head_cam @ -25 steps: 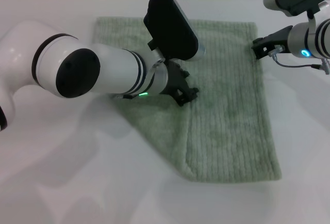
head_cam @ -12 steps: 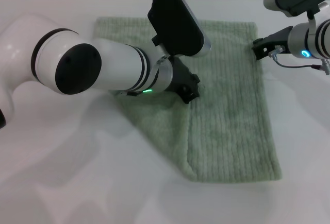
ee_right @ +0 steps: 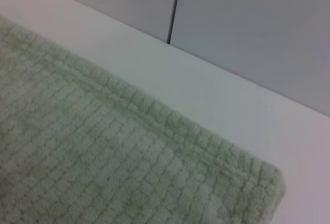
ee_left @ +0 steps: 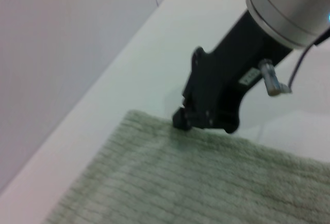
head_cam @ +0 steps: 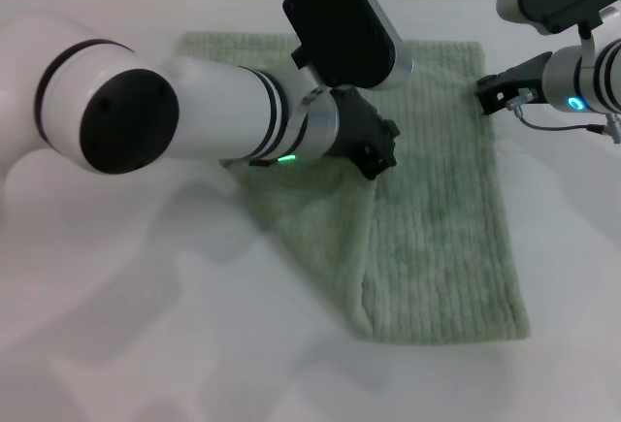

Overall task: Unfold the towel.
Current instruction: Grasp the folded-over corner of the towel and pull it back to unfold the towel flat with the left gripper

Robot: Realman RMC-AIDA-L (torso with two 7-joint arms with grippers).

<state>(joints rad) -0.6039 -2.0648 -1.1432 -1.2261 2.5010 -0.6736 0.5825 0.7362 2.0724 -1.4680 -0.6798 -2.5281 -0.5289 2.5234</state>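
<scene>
Two grippers are working at the towel [head_cam: 437,209], which is lying partly folded on the white table [head_cam: 146,344]. The left gripper [head_cam: 380,155] is gripping the folded flap it touches. At the far right corner, the right gripper [ee_left: 180,122] is pressing its closed-looking tips on the hem, arm reaching inward.

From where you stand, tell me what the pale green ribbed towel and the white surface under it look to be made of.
The pale mint-green ribbed towel looks like plush terry or microfibre: fuzzy pile, parallel ribs, a stitched hem. The white table looks like smooth, hard laminate or plastic with a faint sheen; which one is unclear.
</scene>
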